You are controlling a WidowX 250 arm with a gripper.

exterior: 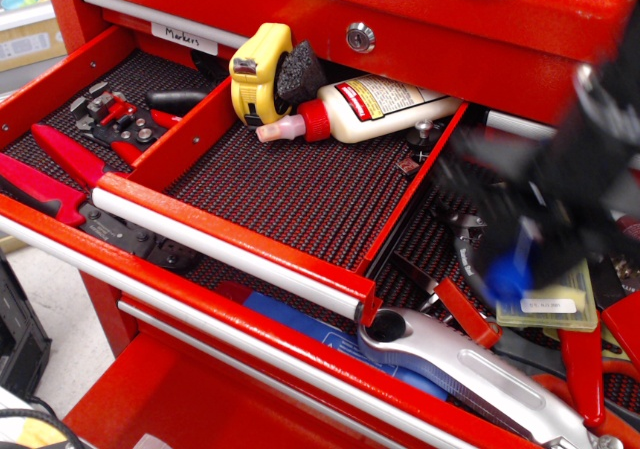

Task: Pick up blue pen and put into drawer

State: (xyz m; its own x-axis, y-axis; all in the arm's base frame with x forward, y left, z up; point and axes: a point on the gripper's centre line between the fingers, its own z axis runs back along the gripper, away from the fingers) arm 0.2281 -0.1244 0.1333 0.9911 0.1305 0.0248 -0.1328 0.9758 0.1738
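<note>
Overhead, drawer (290,184) mesh liner holds glue bottle, tape measure and tools.

Evenly and brightly lit from overhead, with only soft shadows under the drawer (300,184) dividers. Mild glare along the silver handle (230,254) and on the chrome tool (470,369) at lower right. Left and centre sharp; right side heavily motion-blurred, the gripper (545,209) and blue pen (512,269) smeared beyond detail.

Gripper (530,234): motion-blurred, jaws indistinct.
Blue pen (508,269): only the blurred blue cap shows.
Pliers (60,184): handles cut by left edge.
</note>
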